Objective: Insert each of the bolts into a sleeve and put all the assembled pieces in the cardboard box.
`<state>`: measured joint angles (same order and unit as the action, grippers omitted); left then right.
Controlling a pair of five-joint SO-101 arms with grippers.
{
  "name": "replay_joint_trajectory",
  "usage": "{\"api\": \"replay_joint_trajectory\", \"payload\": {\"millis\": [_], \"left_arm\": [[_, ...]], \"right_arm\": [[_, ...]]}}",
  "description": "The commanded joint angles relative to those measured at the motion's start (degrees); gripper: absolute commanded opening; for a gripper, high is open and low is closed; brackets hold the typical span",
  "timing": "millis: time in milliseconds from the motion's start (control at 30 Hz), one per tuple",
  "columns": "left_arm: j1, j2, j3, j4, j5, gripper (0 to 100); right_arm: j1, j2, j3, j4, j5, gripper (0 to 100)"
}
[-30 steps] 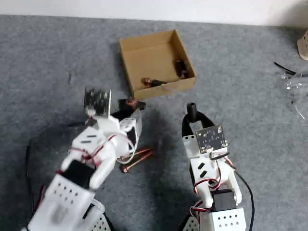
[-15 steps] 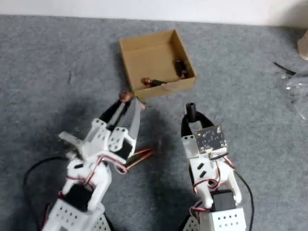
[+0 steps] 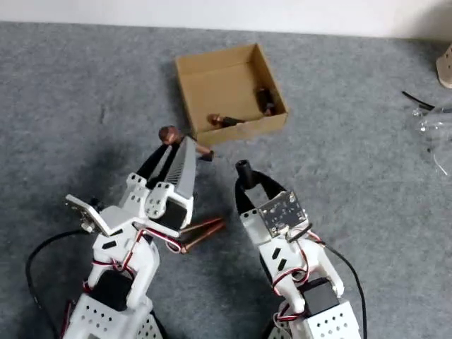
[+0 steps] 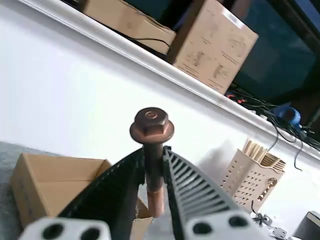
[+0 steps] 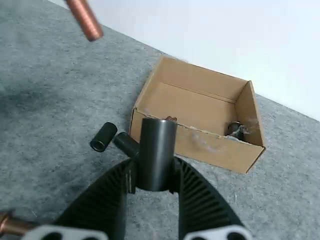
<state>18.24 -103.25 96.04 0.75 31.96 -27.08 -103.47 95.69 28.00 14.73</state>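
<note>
- Bolt (image 4: 152, 131) sits pinched by its shank in the left gripper (image 3: 178, 145), head up, held off the mat (image 3: 367, 78) just outside the box's (image 3: 185, 70) front wall.
- Right gripper (image 5: 155, 167) is closed on a black sleeve (image 5: 156, 150), which stands upright with its open end up, a little further from the box on the arms' side.
- We judge the step in hand to be mating the two. The shank's tip must come over the sleeve's mouth, and the shank must line up with the bore.
- We would hold the sleeve still, ease the bolt in without force, and let go only once the head seats.
- Two loose sleeves (image 5: 103, 137) lie on the mat just before the front wall.
- Two loose bolts (image 3: 201, 233) lie further from the box, between the arms.
- Two dark pieces (image 3: 224, 121) lie inside the box, likely finished ones.
- In the way, we think: the two sets of fingers meet close together and may clash, and the front wall stands near enough to catch a wide swing.
</note>
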Motion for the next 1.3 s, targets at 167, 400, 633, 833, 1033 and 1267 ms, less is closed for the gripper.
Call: {"api": "replay_joint_trajectory", "payload": {"millis": [167,400,633,833,1033,1267], "left_arm": [[-1.01,-1.27,1.1,-0.18,0.53,0],[-0.92,-1.27,1.1,0.09,0.79,0],[-0.92,-1.27,1.1,0.18,5.36,0],[-0.75,-1.27,1.1,1.49,5.45,0],[5.85,-1.36,0.4,6.68,1.76,0],[5.93,-1.45,-5.67,16.18,0.79,0]], "right_arm": [[-0.75,-0.31,5.32,-4.44,0.26,0.4],[-1.71,-0.31,5.49,-5.76,-2.55,0.4],[-6.9,-0.31,5.85,-5.67,-1.49,0.4],[-8.57,-0.31,5.49,-5.67,5.01,0.4],[-6.29,-0.31,5.49,-5.76,5.45,0.4],[-5.49,-0.31,5.76,-5.93,5.54,0.4]]}}
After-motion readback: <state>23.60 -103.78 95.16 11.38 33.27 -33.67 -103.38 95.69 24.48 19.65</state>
